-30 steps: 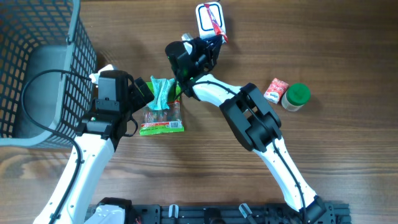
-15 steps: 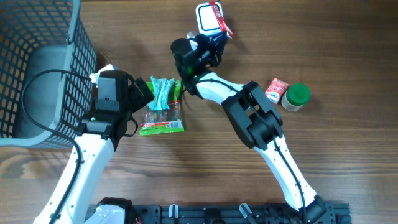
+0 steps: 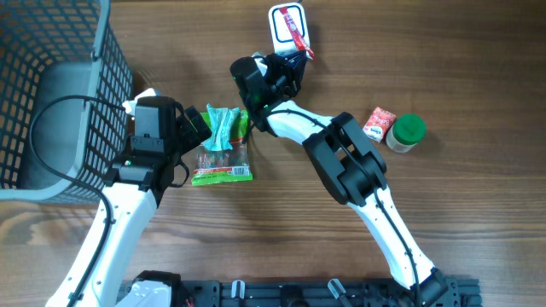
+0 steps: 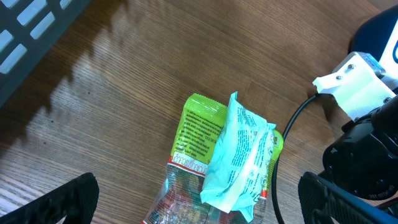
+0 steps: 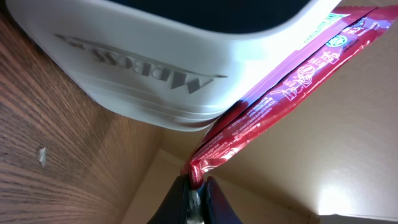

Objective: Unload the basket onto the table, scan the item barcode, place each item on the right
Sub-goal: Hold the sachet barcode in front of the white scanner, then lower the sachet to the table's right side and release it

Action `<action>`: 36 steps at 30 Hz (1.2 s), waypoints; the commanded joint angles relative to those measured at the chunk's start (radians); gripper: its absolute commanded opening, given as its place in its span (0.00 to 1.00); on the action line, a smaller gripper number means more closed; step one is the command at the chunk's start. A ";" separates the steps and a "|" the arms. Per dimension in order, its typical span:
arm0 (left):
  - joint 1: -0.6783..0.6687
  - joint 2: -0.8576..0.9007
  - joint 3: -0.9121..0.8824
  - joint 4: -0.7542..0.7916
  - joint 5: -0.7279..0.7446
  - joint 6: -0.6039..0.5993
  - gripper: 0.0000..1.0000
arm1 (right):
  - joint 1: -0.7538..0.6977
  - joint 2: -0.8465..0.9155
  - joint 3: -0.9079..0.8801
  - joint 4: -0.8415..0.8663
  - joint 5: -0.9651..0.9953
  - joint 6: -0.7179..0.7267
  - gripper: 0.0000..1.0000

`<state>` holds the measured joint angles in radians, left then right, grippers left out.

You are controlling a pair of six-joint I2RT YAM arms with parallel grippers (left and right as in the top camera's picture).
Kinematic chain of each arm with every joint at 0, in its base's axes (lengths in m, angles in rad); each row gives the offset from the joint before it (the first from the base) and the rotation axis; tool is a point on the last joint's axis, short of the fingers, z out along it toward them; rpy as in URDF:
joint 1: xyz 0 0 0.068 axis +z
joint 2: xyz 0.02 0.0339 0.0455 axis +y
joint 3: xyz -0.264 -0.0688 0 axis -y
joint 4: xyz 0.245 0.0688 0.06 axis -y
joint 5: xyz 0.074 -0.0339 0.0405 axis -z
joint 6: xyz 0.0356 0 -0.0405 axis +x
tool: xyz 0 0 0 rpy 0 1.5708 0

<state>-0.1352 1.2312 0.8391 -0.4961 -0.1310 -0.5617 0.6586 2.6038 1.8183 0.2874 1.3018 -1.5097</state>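
My right gripper point(image 5: 195, 190) is closed tight and pinches the lower end of the red packet point(image 3: 296, 32) between its two fingertips. From the gripper the packet goes out toward 12 o'clock in the overhead view, and it lies across the right part of the white scanner point(image 3: 278, 22), which stands at the 12 o'clock edge of the table point(image 3: 461, 213). In the right wrist view the packet rises from the fingers toward 1 o'clock and passes just beside the rounded white body of the scanner; whether it touches it I cannot tell. The print on the packet is too small and tilted for me to read, and I cannot find a barcode on it. The upper end of the packet is cut off by the frame there. My left gripper point(image 3: 198, 130) is wide open and holds nothing. It is at 9 o'clock of a green bag point(image 4: 200, 127), and a teal packet point(image 4: 239, 158) lies on top of that bag. In the left wrist view only the tips of its fingers show in the bottom corners. A dark basket point(image 3: 85, 102) fills the 9 to 10 o'clock side, partly out of frame. At 3 o'clock a green-lidded jar point(image 3: 407, 131) stands touching a small red box point(image 3: 378, 122).
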 commanded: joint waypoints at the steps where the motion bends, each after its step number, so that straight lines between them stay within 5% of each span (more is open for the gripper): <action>1: 0.005 -0.005 0.007 0.002 -0.009 0.011 1.00 | 0.010 0.009 0.000 -0.019 -0.017 0.018 0.04; 8: 0.005 -0.005 0.007 0.002 -0.009 0.011 1.00 | 0.012 -0.074 0.000 0.498 0.051 -0.148 0.04; 14: 0.005 -0.005 0.007 0.002 -0.009 0.012 1.00 | 0.011 -0.300 -0.025 0.440 0.078 -0.040 0.04; 18: 0.005 -0.005 0.007 0.002 -0.009 0.012 1.00 | 0.011 -0.492 -0.100 0.142 0.061 0.179 0.04; 22: 0.005 -0.005 0.007 0.002 -0.009 0.012 1.00 | 0.011 -0.647 -0.118 -0.541 -0.034 0.730 0.04; 25: 0.005 -0.005 0.007 0.002 -0.009 0.012 1.00 | 0.010 -0.718 -0.118 -1.097 -0.391 1.234 0.04; 28: 0.005 -0.005 0.007 0.002 -0.009 0.012 1.00 | -0.046 -0.726 -0.123 -1.447 -0.827 1.682 0.04; 31: 0.005 -0.005 0.007 0.002 -0.009 0.012 1.00 | -0.115 -0.726 -0.177 -1.624 -0.975 1.940 0.04; 36: 0.005 -0.005 0.007 0.002 -0.009 0.012 1.00 | -0.159 -0.726 -0.380 -1.632 -0.978 2.035 0.04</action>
<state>-0.1352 1.2312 0.8391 -0.4961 -0.1307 -0.5617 0.4973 1.9038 1.5192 -1.3640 0.3912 0.3794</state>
